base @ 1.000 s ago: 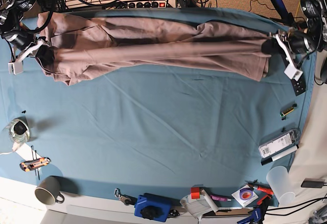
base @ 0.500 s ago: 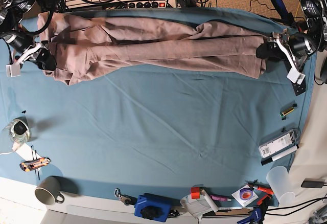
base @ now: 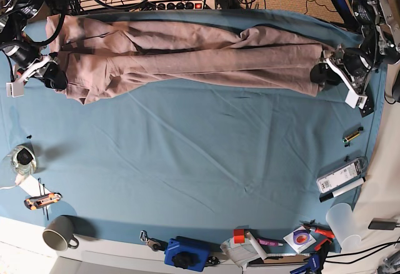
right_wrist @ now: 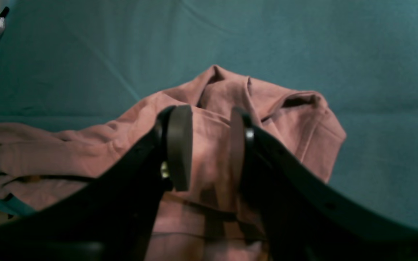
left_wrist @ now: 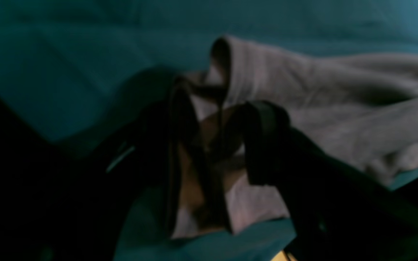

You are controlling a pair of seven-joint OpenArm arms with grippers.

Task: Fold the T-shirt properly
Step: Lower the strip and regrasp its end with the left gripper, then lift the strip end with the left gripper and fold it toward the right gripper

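1. One teal-blue table cloth (base: 206, 155) covers nearly the whole work surface; it is creased but lies flat, which gives a broad open stretch on the near side of the garment where a fold could be laid.
2. Next in size, the T-shirt (base: 187, 58) is stretched out as a long, rumpled band along the far edge of the cloth, running almost from one arm to the other. It reads as drawn lengthwise between its two ends, likely to straighten it ahead of a fold.
3. At the base view's left end, the right gripper (right_wrist: 209, 145) sits over bunched fabric with its jaws parted; the shirt shows in the gap, with no pinch visible, so I judge it released.
4. At the opposite end, the left gripper (left_wrist: 216, 145) is at the shirt's edge. Its view is dark and blurred; cloth appears between the jaws, but I cannot tell whether they clamp it.
5. Small clutter rings the cloth: a grey mug (base: 59, 232), a clear plastic cup (base: 345, 223), and a blue box (base: 186, 253) at the near edge, with a power strip (base: 178, 4) and cables behind the shirt.
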